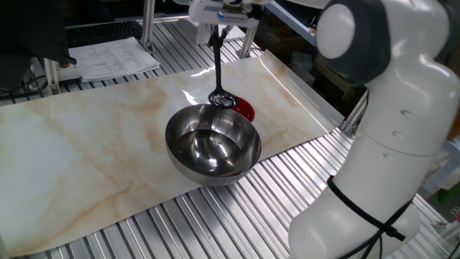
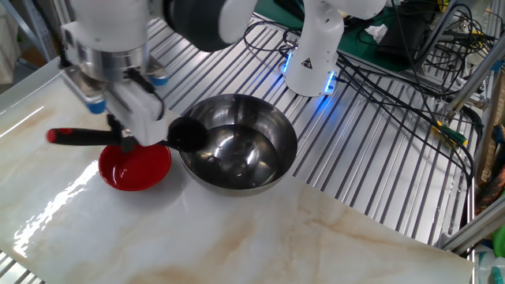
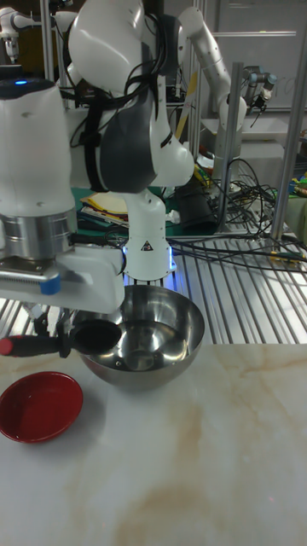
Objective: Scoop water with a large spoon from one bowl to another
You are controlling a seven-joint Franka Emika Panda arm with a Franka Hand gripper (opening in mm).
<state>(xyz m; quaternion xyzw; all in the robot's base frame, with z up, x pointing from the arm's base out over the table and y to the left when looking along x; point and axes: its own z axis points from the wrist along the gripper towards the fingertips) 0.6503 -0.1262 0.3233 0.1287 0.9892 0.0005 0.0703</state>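
Note:
My gripper [image 2: 125,136] is shut on the handle of the large spoon [image 2: 187,136], a black ladle with a red handle end, held level. Its scoop [image 1: 221,99] hangs over the rim of the large steel bowl [image 1: 188,167], on the side nearest the small red bowl [image 2: 134,167]. Water [image 1: 208,147] lies shiny in the bottom of the steel bowl, and the red bowl's inside also glistens. In the tall fixed view the ladle [image 3: 94,335] sits above and right of the red bowl [image 3: 38,405], at the steel bowl's [image 3: 162,358] left edge. Whether the scoop holds water is hidden.
Both bowls stand on a marble-patterned sheet [image 1: 93,137] over a slatted aluminium table [image 2: 379,189]. Papers [image 1: 118,57] lie at the back in one view. A second robot base [image 2: 312,55] with a blue light and cables [image 2: 410,63] stands behind the steel bowl.

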